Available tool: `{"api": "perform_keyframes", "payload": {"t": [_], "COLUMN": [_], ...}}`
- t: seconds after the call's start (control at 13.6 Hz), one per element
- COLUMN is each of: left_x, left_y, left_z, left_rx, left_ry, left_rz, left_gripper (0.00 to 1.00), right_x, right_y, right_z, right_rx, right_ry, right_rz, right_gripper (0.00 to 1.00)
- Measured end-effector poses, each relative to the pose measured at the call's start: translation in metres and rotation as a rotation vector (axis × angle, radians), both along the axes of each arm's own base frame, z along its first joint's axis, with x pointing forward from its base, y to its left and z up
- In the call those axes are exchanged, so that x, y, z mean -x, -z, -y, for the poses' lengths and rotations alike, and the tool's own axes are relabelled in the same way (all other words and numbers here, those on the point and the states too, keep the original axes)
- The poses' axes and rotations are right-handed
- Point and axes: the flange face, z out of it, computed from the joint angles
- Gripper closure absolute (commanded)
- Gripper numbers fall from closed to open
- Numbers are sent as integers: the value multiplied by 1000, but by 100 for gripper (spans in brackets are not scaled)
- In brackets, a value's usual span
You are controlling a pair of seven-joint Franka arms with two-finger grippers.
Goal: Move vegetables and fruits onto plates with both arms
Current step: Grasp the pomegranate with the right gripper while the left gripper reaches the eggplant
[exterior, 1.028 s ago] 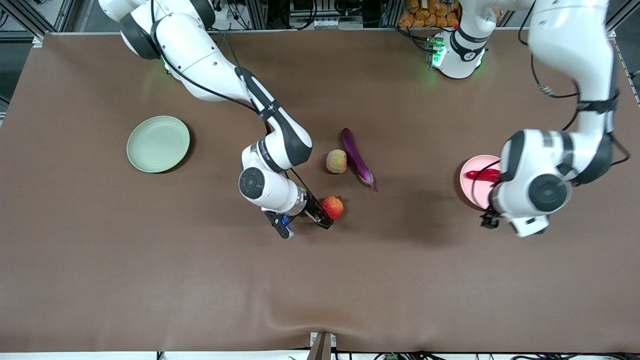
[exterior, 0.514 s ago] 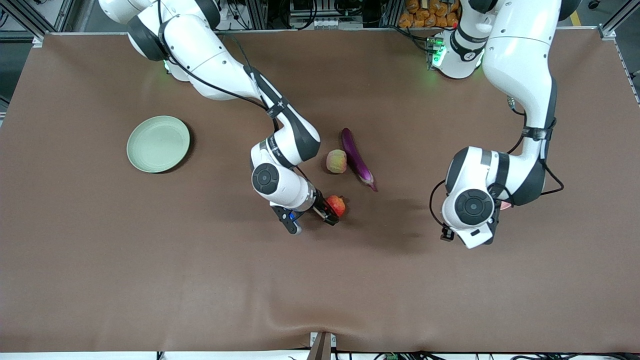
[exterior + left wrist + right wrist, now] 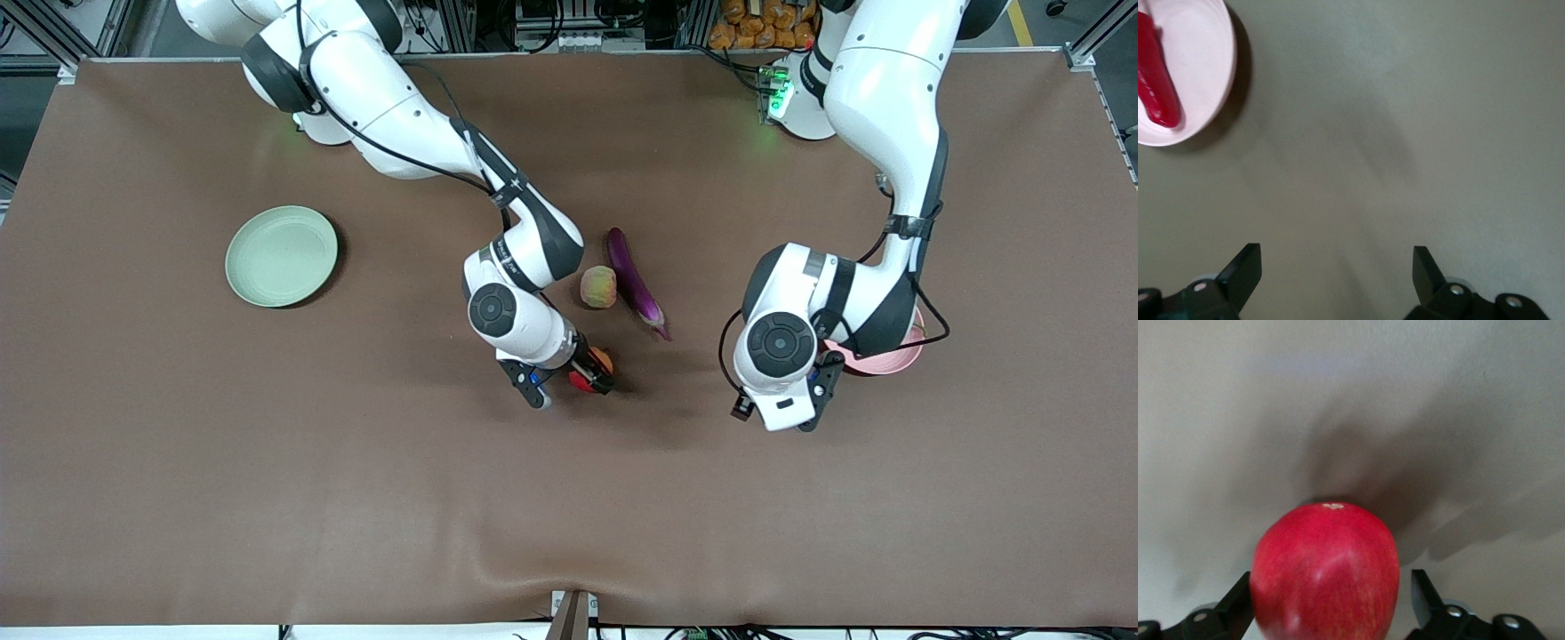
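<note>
Pomegranate-like fruit [image 3: 1326, 572]: round, red-orange, on the table between the right gripper's fingers, nearer to the front camera than the peach and the eggplant. In the front view only a bit of it shows under the gripper.
Right gripper [image 3: 590, 371]: down at table level around the fruit. One finger [image 3: 1238, 600] touches its side; the other finger stands just clear of it. The grip is still open.
Peach [image 3: 598, 286]: pale yellow-pink, on the table near the middle, just beside the eggplant, toward the right arm's end of the table from it.
Eggplant [image 3: 634, 280]: long, slim, glossy purple, lying at a slant on the table, stem end nearer to the front camera.
Pink plate [image 3: 1201, 53]: holds the red chili pepper [image 3: 1156, 77], which lies across the middle of the plate. In the front view the plate is mostly hidden under the left arm; only its rim shows.
Green plate [image 3: 281, 256]: on the table toward the right arm's end, well apart from the fruit; nothing lies in it.
Left gripper [image 3: 1335, 273]: over bare table [image 3: 569, 498] near the pink plate, fingers spread wide, holding nothing.
</note>
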Motion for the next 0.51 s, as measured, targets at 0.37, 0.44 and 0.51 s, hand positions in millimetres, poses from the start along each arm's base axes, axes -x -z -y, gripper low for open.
{"api": "perform_keyframes", "payload": {"t": [0.37, 0.44, 0.51], "left_x": [-17, -17, -15], "left_y": [-8, -8, -7], "left_z": [-31, -30, -25], "left_rx": [185, 192, 196], "left_ry": [226, 262, 279], "left_rz": [-56, -60, -63], "left_gripper": [0, 0, 0], "right_x": [-8, -14, -22], "right_y": [-3, -6, -11], "right_z": [6, 13, 22], "right_rx": [19, 23, 27], "right_ry": [-12, -9, -10], "right_rz": [16, 5, -11], "right_gripper": [100, 100, 100]}}
